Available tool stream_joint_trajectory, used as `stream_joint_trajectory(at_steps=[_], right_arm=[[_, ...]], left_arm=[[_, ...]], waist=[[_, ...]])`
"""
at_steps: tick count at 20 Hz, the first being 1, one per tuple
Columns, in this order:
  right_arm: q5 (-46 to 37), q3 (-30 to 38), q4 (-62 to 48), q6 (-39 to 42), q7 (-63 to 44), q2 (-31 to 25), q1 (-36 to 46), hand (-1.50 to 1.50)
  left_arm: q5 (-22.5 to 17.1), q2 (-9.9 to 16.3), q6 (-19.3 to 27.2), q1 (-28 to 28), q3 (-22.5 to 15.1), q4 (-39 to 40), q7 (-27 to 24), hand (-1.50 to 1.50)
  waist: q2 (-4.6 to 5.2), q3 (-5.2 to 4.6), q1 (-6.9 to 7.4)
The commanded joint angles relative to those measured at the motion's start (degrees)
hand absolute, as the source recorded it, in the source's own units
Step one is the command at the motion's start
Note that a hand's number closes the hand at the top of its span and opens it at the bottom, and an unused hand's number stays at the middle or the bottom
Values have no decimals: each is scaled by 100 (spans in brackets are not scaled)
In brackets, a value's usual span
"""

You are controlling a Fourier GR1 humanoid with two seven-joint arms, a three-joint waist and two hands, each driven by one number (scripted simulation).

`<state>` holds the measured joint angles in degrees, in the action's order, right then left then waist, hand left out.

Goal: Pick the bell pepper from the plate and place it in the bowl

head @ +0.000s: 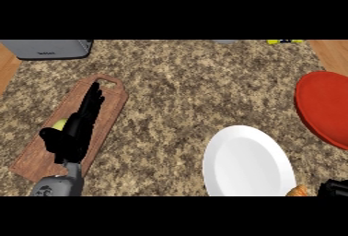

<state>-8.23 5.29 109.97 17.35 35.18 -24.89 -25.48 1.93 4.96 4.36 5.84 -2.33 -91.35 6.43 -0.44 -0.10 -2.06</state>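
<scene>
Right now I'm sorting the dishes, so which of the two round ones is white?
The white plate, near the lower edge beside the right hand. The other round dish, at the right edge, is red.

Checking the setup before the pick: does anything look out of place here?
Nothing is spilled or broken. One oddity: the white plate is bare in the middle, and an orange item, perhaps the bell pepper, sits at its lower right rim beside the right hand, mostly cut off by the view's edge.
</scene>
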Motion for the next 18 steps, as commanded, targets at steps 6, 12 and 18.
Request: stream_joint_trajectory(at_steps=[6,12,18], right_arm=[[1312,1871,2504,139,-1455,-213,-1042,150],[2464,2706,2976,-46,-3689,-852,122,150],[2363,2691,1979,-254,-4713,-1448,1527,150]], left_arm=[[74,-27,-50,-52,7,290,-402,0],[42,-160,-30,225,9,521,-335,0],[252,-236,120,323,-97,330,-143,0]], waist=[[28,0,61],[48,-1,166],[52,6,223]])
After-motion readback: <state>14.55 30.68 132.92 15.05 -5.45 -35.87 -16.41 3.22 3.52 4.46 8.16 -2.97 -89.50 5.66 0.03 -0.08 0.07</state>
